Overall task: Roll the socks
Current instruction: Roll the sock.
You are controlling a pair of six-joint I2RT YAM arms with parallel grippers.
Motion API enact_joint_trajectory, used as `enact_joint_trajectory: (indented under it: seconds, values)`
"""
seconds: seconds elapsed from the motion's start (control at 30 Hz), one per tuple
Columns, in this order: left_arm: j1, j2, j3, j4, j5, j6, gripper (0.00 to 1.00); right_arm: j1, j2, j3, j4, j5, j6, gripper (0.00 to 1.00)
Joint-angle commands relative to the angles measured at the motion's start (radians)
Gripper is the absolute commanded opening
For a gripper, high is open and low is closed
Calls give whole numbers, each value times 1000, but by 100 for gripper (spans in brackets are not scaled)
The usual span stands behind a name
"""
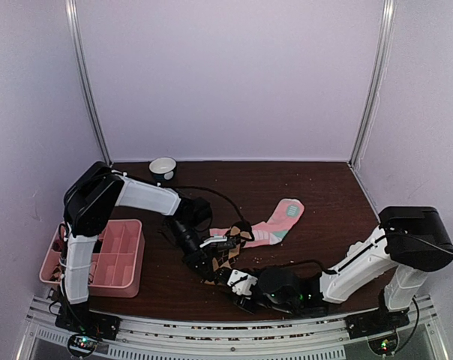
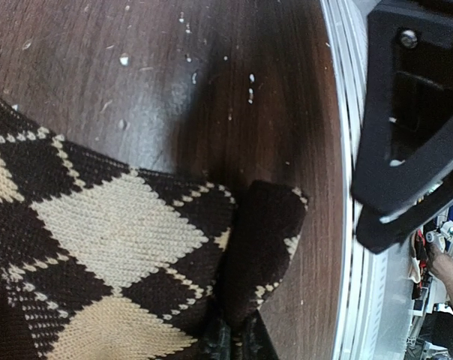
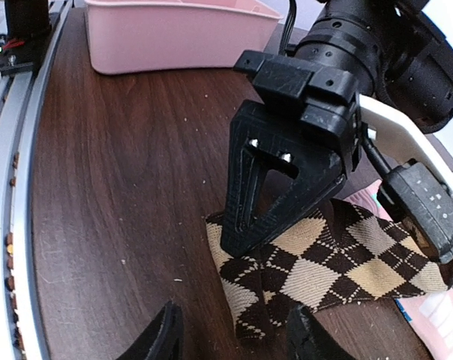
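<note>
White links, black joints, black left end effector, seemingly 2 screws

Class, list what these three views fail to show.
- Argyle sock: top view, left gripper and right gripper cover most; one sock or two, unclear.
- Pink sock: top view, cuff end hidden under the left gripper.
- Pink tray: contents too small; right wrist view cuts it off.

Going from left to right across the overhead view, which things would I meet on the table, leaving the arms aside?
pink tray → white bowl → argyle sock → pink sock
</note>
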Motion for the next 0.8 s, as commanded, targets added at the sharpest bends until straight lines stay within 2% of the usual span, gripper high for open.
enact_joint_trajectory:
  seconds: [0.0, 0.2, 0.37, 0.57, 0.7, 0.77]
  values:
    - [10, 34, 3, -3, -84, 4, 3, -37, 43, 46, -55, -42, -85, 44]
    - [10, 32, 4, -8, -79, 13, 2, -75, 90, 103, -85, -99, -100, 38]
    - [10, 28, 3, -17, -78, 21, 3, -101, 119, 117, -111, -141, -91, 28]
    - [9, 20, 9, -29, -83, 30, 4, -113, 135, 109, -126, -192, -64, 24]
    - [10, 14, 6, -31, -83, 39, 6, -122, 128, 108, -129, -201, -42, 11]
    - [10, 7, 4, -29, -92, 43, 12, -126, 114, 108, -130, -215, -27, 6]
